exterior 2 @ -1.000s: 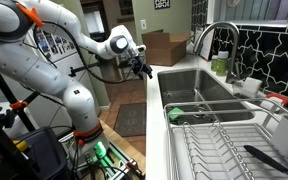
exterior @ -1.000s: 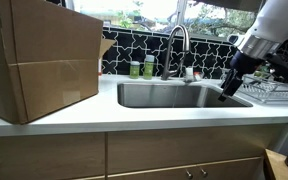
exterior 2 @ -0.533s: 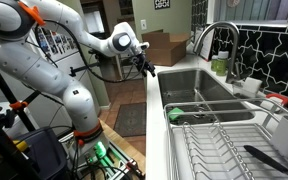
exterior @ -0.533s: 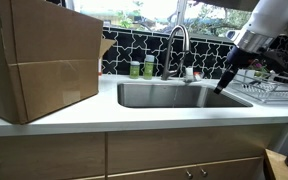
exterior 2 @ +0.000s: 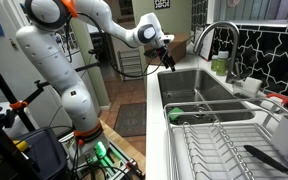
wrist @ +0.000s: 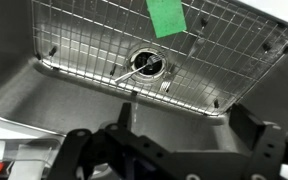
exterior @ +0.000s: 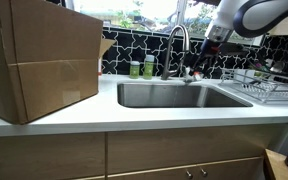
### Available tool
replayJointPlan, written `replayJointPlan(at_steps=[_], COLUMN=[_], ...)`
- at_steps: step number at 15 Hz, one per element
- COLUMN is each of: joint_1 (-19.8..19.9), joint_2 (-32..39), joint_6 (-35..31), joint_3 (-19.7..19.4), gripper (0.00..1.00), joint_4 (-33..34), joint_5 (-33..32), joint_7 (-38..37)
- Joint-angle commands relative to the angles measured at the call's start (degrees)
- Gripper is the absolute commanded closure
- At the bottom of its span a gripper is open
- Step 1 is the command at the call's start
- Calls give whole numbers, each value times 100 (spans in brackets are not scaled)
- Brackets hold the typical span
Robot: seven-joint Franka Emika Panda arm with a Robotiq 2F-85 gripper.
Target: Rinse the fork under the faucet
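The fork (wrist: 134, 71) lies on the wire grid (wrist: 224, 60) at the sink bottom, across the drain, and shows only in the wrist view. The faucet (exterior: 176, 42) is a tall silver gooseneck tap behind the sink; it shows in both exterior views (exterior 2: 215, 36). My gripper (wrist: 169, 150) hangs above the sink basin with its fingers wide apart and nothing between them. In an exterior view it is just right of the faucet spout (exterior: 194, 68). In an exterior view it is over the sink's far end (exterior 2: 167, 58).
A green sponge (exterior 2: 179, 112) lies in the sink (exterior: 174, 97) and shows in the wrist view (wrist: 166, 15). Two green bottles (exterior: 141, 68) stand left of the faucet. A dish rack (exterior 2: 224, 150) holds a black utensil (exterior 2: 269, 158). A large cardboard box (exterior: 39, 60) stands on the counter.
The gripper has moved from the sink's end by the dish rack, up and across toward the faucet. It now hangs over the basin.
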State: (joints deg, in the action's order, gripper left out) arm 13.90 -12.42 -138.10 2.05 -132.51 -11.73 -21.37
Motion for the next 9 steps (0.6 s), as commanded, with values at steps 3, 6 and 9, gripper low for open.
replayJointPlan(at_steps=[3, 6, 9], joint_1=[-312, -324, -394], joint_2=[612, 687, 718], joint_6=[15, 15, -55], joint_3=[-219, -237, -289], gripper=[0, 0, 0], joint_4=[406, 496, 488], joint_5=[153, 180, 412], joint_7=[-102, -108, -31])
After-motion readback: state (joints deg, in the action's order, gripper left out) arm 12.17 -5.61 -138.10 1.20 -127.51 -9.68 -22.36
